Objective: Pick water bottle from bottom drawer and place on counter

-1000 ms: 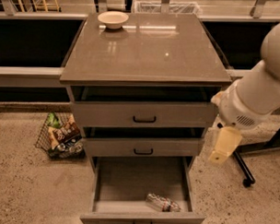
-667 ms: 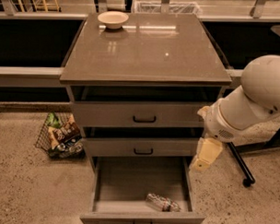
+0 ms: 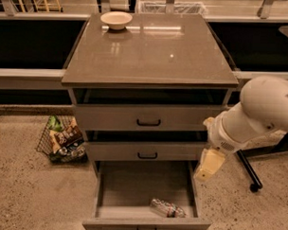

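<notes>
Clear, ribbed and banded with a dark reddish label, the small plastic water bottle (image 3: 167, 209) lay on its side below the claw and a little inward of it. It rested on the flat grey floor of the pulled-out bottom drawer (image 3: 132, 187), close behind the low front panel, in the half nearer the claw. The cream-coloured gripper (image 3: 208, 165) hung from the white arm just outside that drawer's side wall, above the bottle and apart from it. It had hold of nothing that showed, and it was fully open.

The bottle looked light and thin-walled, so it would likely give under a hard squeeze. Being round and smooth, it might also roll away at a glancing touch. Whether it held water could not be told. The best hold seemed to be from above, across the body at the label band — crosswise to its length, where the ribs offer some purchase.

Beside the claw, at about its height, stood two taller grey-brown drawers (image 3: 148, 119) with black loop handles. Past the cabinet's far side sat a wire basket of colourful snack packets (image 3: 62, 140) on the speckled floor. Above and beyond the claw spread the glossy grey-brown counter (image 3: 151, 55) — a cream bowl (image 3: 116, 20) sat at its farthest corner.
</notes>
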{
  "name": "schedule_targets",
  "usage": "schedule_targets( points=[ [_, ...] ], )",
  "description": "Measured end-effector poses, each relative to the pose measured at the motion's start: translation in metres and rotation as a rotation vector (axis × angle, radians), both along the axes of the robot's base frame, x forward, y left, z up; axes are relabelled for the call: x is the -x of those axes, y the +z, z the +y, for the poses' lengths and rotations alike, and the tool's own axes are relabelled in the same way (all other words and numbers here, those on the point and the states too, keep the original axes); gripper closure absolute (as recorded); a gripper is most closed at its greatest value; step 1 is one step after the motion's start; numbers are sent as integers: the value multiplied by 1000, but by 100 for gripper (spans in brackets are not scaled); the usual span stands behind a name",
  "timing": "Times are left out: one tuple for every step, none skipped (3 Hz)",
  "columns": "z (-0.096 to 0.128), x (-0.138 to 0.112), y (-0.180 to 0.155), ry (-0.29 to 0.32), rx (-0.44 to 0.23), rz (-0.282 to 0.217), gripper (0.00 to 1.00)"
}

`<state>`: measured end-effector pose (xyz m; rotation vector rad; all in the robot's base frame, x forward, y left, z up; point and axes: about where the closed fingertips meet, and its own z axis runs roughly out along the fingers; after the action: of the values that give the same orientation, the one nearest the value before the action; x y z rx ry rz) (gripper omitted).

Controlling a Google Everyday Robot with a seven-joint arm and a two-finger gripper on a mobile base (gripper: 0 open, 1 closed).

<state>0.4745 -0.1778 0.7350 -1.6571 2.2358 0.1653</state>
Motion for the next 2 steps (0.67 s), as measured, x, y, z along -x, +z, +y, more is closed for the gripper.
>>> schedule_targets(
  points=[
    [-13, -3, -66, -13, -28, -17, 0],
    [-22, -13, -123, -1, -66, -25, 0]
  ],
)
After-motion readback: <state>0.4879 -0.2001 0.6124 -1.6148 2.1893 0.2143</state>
